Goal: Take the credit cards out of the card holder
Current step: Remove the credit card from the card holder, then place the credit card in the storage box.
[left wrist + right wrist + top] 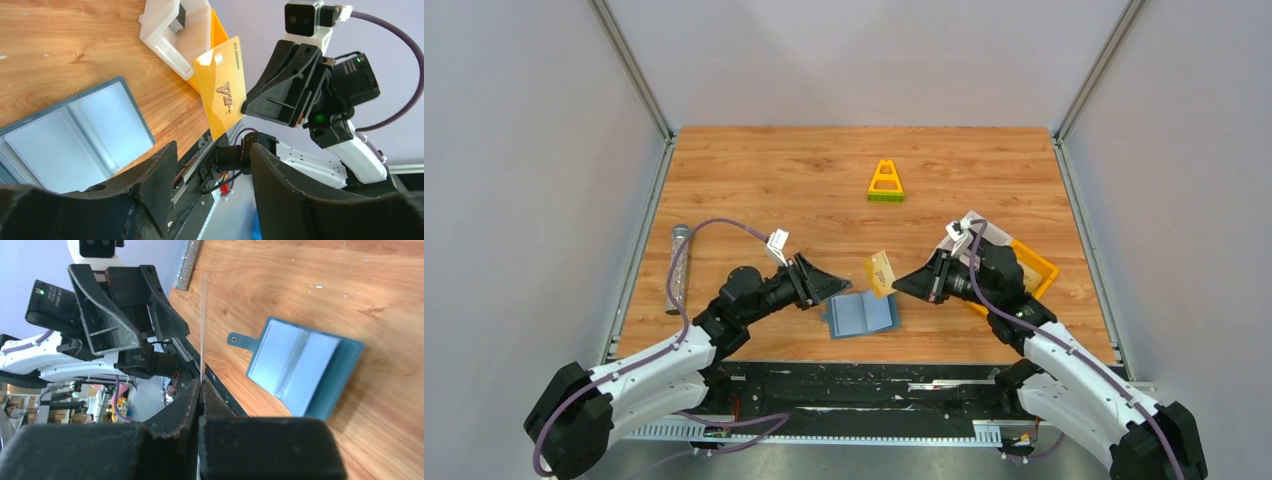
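"While that gold credit card (881,272) is hanging midair, what's gripping it?"

"The right fingers (908,284) are clamping its edge, probably holding it clear of the card holder (861,313) lying open on the surface (774,180); the left fingers (834,288) are gaping, holding nothing."

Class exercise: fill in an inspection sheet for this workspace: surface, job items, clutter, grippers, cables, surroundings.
Surface: wooden table, few pale specks.
Job's things: blue card holder open flat near the front edge; gold card out, held in the air.
Clutter: yellow triangle toy far centre; glitter tube at left edge; white and yellow bins at right.
Grippers: right gripper shut on gold card; left gripper open, empty.
Cables: purple cable on each arm, off the holder.
Surroundings: grey walls, metal frame posts.
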